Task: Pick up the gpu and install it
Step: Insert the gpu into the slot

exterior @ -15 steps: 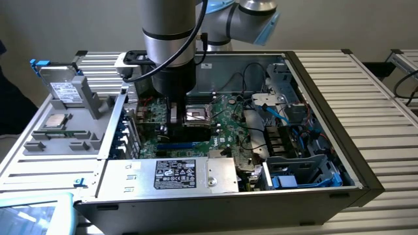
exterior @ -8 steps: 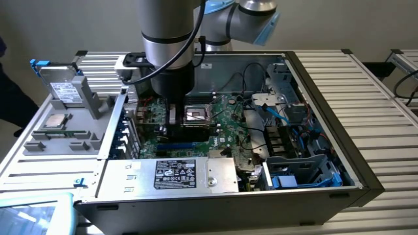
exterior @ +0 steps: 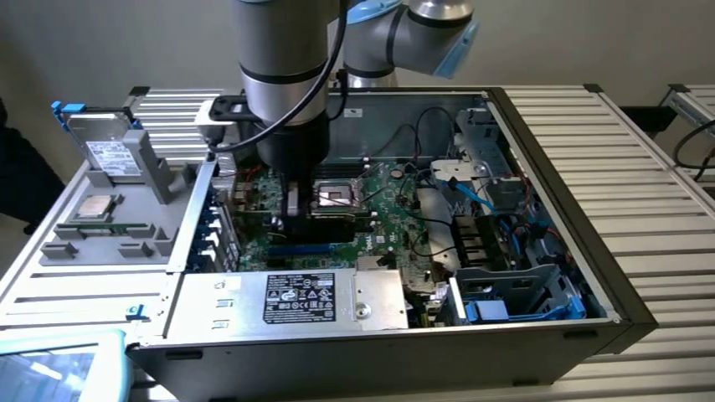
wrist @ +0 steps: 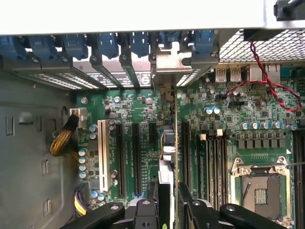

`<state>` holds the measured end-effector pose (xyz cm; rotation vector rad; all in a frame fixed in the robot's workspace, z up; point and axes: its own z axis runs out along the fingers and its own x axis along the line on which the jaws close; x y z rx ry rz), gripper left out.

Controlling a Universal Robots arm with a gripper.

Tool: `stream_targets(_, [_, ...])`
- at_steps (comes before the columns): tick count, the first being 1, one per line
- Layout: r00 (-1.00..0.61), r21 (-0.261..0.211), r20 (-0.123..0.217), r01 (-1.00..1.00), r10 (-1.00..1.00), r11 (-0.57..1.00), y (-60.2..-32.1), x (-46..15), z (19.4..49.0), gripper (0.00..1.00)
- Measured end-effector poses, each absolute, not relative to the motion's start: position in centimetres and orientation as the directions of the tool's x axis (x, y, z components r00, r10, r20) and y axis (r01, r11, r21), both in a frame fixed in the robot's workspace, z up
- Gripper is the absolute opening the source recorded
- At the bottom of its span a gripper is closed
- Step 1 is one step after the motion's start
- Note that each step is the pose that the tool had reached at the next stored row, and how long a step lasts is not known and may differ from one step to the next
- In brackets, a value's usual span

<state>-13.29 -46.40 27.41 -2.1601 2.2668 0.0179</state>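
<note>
My gripper (exterior: 294, 214) reaches down into the open computer case (exterior: 558, 151), over the green motherboard (exterior: 386, 222). In the wrist view the gripper (wrist: 169, 193) is shut on the gpu (wrist: 167, 143), which I see edge-on as a thin card running away from the fingers (wrist: 155, 200). The card's silver end bracket (wrist: 170, 64) meets the row of rear slot openings. The card stands upright above the motherboard (wrist: 143, 109), between the black expansion slots (wrist: 136, 157) and the memory slots (wrist: 209, 162). Whether its lower edge sits in a slot is hidden.
An empty processor socket (wrist: 259, 188) lies beside the gripper. A red wire (wrist: 271, 86) and a yellow cable bundle (wrist: 62, 138) cross the board. The labelled power supply (exterior: 300, 297), blue drive cage (exterior: 525, 293) and a grey parts tray with a drive (exterior: 109, 155) surround the work area.
</note>
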Motion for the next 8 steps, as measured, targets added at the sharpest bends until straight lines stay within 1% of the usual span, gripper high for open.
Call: stream_targets(8, [-0.048, 0.001, -0.016, -0.999, -0.999, 0.048, -46.40, -13.65, 26.89, 0.28])
